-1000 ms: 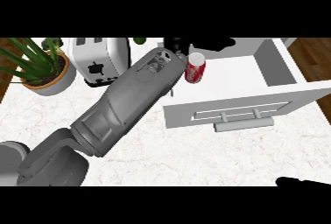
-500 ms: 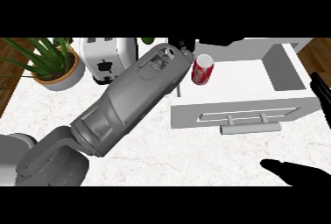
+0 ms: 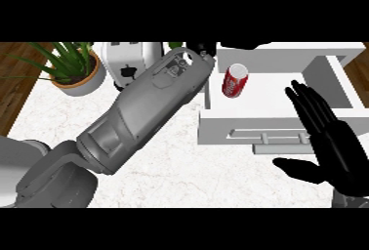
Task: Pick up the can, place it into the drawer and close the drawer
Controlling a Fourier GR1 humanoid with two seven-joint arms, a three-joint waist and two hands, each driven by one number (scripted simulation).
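Observation:
The red can (image 3: 234,81) stands upright in the left part of the open white drawer (image 3: 338,73). The drawer's front panel with its handle (image 3: 270,136) faces me. My left forearm runs from the lower left up to the drawer's back left corner. My left hand (image 3: 196,48) shows as a black patch behind the wrist; part of its fingers shows at the top edge, beyond the can. My right hand (image 3: 328,141) is open with straight fingers pointing up, over the right end of the drawer's front.
A white toaster (image 3: 130,61) stands at the back, left of my left forearm. A potted green plant (image 3: 72,73) sits at the back left corner. Wooden floor shows past the counter's left and right edges.
My right hand has risen from the lower right edge to spread in front of the drawer's front panel. The left arm and the can have hardly moved.

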